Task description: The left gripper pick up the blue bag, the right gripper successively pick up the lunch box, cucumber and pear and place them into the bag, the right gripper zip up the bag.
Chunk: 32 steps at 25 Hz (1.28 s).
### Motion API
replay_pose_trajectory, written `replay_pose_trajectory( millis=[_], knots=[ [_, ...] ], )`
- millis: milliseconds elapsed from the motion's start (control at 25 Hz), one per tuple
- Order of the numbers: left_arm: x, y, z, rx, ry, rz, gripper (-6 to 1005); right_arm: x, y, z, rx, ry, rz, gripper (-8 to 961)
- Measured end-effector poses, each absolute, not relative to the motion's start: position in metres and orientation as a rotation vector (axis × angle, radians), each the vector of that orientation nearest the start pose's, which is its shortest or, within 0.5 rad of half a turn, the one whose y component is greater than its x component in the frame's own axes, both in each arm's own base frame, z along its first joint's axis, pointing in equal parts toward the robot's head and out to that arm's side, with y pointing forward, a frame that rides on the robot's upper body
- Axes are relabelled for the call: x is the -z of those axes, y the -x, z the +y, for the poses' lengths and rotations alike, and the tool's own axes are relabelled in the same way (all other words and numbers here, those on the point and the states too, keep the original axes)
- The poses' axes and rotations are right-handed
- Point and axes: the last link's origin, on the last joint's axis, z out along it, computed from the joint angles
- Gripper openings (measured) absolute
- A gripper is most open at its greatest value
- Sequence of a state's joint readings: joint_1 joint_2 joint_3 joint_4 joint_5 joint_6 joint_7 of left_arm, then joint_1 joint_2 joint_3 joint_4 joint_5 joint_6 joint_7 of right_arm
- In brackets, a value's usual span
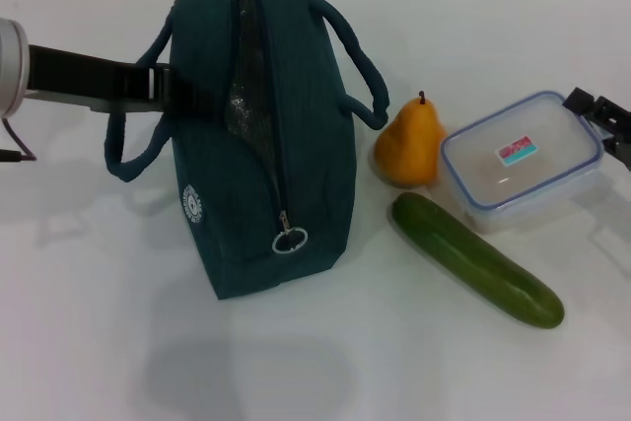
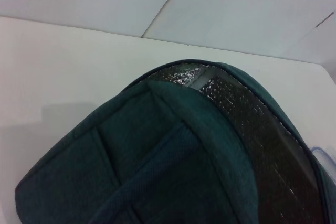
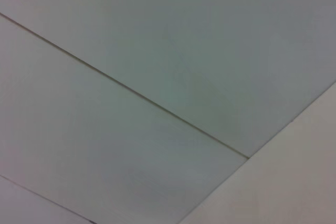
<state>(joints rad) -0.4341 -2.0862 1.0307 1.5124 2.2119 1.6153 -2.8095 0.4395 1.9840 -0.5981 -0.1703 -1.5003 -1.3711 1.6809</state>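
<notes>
Cucumber: cucumber [image 1: 477, 259] lies nearest the robot in the head view, on the white table [image 1: 89, 322], running diagonally from just below the pear out toward the right; its near end sits well apart from the bag.
Blue bag: blue bag [image 1: 258, 135] stands upright left of centre, zipper partly undone so the silver foil lining shows along the top slit; the ring pull [image 1: 290, 240] hangs low on the near face, and a white round logo [image 1: 192, 203] sits on the left panel. In the left wrist view the bag [image 2: 173, 166] fills the lower part, cut off at the edge, with foil visible inside the opening.
Lunch box: lunch box [image 1: 521, 158] rests right of the pear, touching or just beside it, lid on, sticker facing up.
Pear: pear [image 1: 408, 143] stands upright between bag and lunch box, close to the bag's right handle.
Left gripper: left gripper [image 1: 170, 86] reaches in from the left at the bag's upper left side by the handle; its fingertips are hidden against the dark fabric, so whether it is clamped cannot be told.
Right gripper: right gripper [image 1: 603, 123] shows only partly at the right edge, just behind the lunch box's far corner; its jaws are partly open. The right wrist view shows only pale wall panels and part of the white table.
</notes>
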Motion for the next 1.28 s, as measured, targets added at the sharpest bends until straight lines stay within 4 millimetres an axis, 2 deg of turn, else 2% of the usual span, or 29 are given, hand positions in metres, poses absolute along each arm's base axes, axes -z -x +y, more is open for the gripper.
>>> replay_pose_trajectory(
  millis=[480, 720, 920, 1120, 1280],
  knots=[
    [-0.068, 0.184, 0.338, 0.293, 2.361, -1.509, 37, 0.003, -0.318, 0.314, -1.376, 1.818, 1.670, 631],
    [-0.066, 0.185, 0.338, 0.305, 2.373, -1.521, 37, 0.003, -0.317, 0.313, -1.407, 1.795, 1.698, 576],
    [-0.066, 0.185, 0.338, 0.316, 2.385, -1.517, 37, 0.004, -0.317, 0.312, -1.415, 1.784, 1.710, 409],
    [-0.065, 0.185, 0.339, 0.314, 2.392, -1.506, 37, 0.006, -0.315, 0.312, -1.416, 1.794, 1.717, 310],
    [-0.064, 0.187, 0.339, 0.313, 2.396, -1.509, 37, 0.006, -0.314, 0.311, -1.431, 1.801, 1.719, 280]
  ],
)
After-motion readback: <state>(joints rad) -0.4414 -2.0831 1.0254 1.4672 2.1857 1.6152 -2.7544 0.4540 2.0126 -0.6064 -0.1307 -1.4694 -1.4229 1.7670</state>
